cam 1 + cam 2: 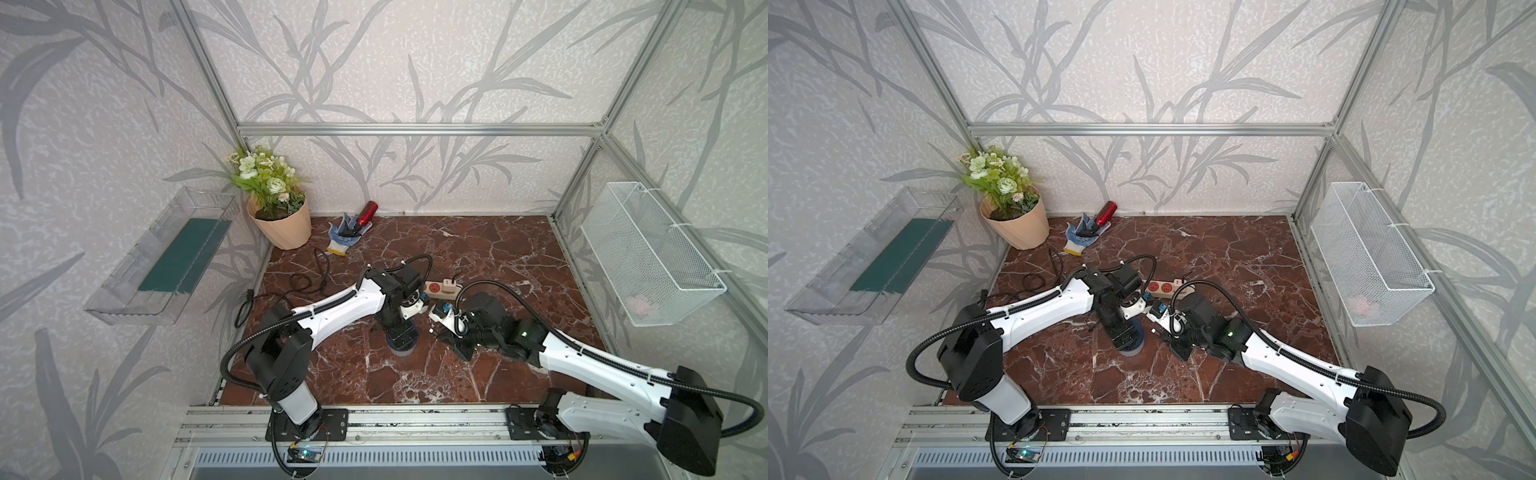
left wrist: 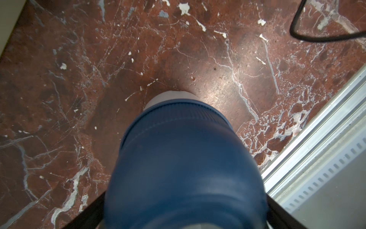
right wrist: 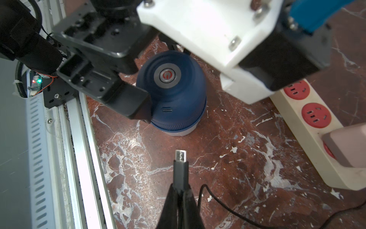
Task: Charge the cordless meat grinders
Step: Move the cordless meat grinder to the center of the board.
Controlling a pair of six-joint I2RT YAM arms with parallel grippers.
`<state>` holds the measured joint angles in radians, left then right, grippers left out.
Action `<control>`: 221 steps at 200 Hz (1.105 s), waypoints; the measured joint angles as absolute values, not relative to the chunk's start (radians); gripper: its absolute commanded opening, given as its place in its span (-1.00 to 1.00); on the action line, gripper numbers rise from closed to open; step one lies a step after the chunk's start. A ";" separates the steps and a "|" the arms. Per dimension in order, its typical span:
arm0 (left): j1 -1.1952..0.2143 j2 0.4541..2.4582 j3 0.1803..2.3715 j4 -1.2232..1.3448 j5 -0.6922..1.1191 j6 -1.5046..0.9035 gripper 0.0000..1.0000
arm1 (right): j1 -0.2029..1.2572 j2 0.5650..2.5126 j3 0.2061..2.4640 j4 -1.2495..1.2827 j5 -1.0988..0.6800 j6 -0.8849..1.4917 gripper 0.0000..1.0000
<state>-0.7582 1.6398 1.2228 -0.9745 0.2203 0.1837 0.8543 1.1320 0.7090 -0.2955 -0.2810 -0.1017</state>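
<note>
1. Surface (image 1: 498, 249): red-brown, white-veined marble pattern, bounded by aluminium rails.
2. Wire basket (image 1: 648, 257): white, hung on the frame beyond the right edge.
3. Clear tray (image 1: 162, 257): green-lined, mounted on the wall beyond the left edge.
4. Flower pot (image 1: 282, 224): peach, filled with green and white blooms, set in the far left corner.
5. Left gripper (image 3: 160, 83): lowered over item 7, with one black finger (image 3: 134, 105) seen against its side and the other mostly hidden behind it. The jaws are spread wide to either side. Whether they press on it cannot be told.
6. Power strip (image 3: 316, 134): cream with red sockets, laid near the middle of the surface. One socket is taken up by a pale adapter (image 3: 346, 144).
7. Cordless meat grinder (image 3: 172, 93): dark blue dome, grey centre button, pale base. It stands upright on the surface between the middle and the front edge, shown in both top views (image 1: 401, 351) (image 1: 1130, 347) under the left wrist.
8. Work glove (image 1: 341, 237): found near the far edge, just beside the pot, with a red bottle (image 1: 365, 216) lying across it.
9. Right gripper (image 3: 179, 190): pressed together on a black charging plug (image 3: 180, 164). The plug is held apart from the grinder and pointed toward the slot in its side.
</note>
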 measured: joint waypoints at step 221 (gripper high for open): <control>-0.741 1.444 1.069 -0.759 0.224 0.234 0.82 | 0.913 1.309 0.791 -0.305 -0.315 -0.102 -0.87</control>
